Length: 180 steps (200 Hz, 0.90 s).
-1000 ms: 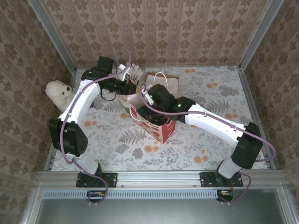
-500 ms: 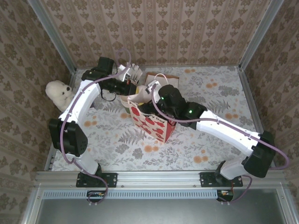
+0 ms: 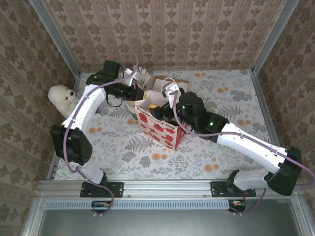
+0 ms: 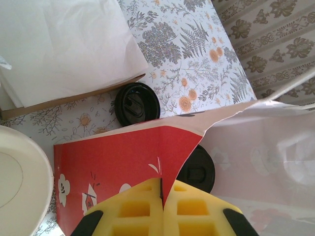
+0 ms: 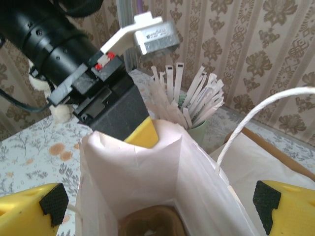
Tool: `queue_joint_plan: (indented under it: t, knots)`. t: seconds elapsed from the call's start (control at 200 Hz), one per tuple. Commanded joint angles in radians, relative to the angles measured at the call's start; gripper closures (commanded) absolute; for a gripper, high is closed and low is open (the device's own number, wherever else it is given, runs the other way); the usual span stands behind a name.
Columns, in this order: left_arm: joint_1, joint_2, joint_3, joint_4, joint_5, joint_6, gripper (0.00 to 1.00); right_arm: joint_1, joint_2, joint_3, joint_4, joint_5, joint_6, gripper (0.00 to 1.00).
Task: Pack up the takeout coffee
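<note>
Finding: this is a robot test cell in a laboratory, dressed to look domestic. The left arm (image 3: pixel 87 104) and right arm (image 3: pixel 248 141), both white, are bolted to an aluminium rail (image 3: pixel 167 188) at the near edge of the table (image 3: pixel 231 98), with purple cables (image 3: pixel 129 50) run loose along them. Wallpapered panels (image 3: pixel 197 34) set in bare aluminium posts (image 3: pixel 54 34) enclose the table on three sides, a floral cloth (image 3: pixel 118 147) covers it, and a white plush toy (image 3: pixel 61 96) sits at its left side.

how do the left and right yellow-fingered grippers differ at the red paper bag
The left gripper is shut, pinching the rim of the red and white paper bag; the right gripper is open, holding nothing. The left sits at the bag's edge; the right hangs above its mouth. Both have yellow fingers.
</note>
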Motion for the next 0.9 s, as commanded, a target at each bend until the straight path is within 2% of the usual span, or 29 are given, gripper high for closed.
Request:
queue_joint_plan:
  t: [0.0,0.075,0.16,0.245,0.47,0.51,0.585,0.67,0.815,0.895]
  knots:
    - [-0.006,-0.037,-0.015,0.006,0.011,-0.005,1.00,-0.002,-0.049,-0.015,0.053,0.073,0.052,0.00]
    - [-0.006,-0.037,-0.014,0.006,0.013,-0.007,1.00,-0.008,-0.075,-0.049,0.101,0.057,0.096,0.00]
    - [-0.006,-0.044,-0.026,0.024,0.012,-0.023,1.00,-0.009,-0.109,-0.041,0.056,0.046,0.153,0.00]
    - [-0.006,-0.068,-0.055,0.070,-0.007,-0.051,1.00,-0.010,-0.154,-0.015,-0.065,0.043,0.217,0.00]
    - [-0.005,-0.086,-0.073,0.102,-0.001,-0.075,1.00,-0.026,-0.331,-0.037,-0.426,0.109,0.560,0.00]
    - [-0.005,-0.086,-0.072,0.101,-0.004,-0.080,1.00,-0.026,-0.362,-0.053,-0.490,0.143,0.648,0.03]
    - [-0.006,-0.091,-0.081,0.109,-0.008,-0.097,1.00,-0.027,-0.392,-0.067,-0.589,0.184,0.771,0.14]
    - [-0.006,-0.102,-0.093,0.127,-0.008,-0.115,1.00,-0.026,-0.387,-0.059,-0.670,0.188,0.871,0.18]
    - [-0.006,-0.102,-0.087,0.113,-0.002,-0.120,1.00,-0.025,-0.292,-0.001,-0.668,0.045,0.901,0.22]
    - [-0.007,-0.109,-0.090,0.116,-0.003,-0.123,1.00,-0.022,-0.205,0.083,-0.787,0.093,0.932,0.28]
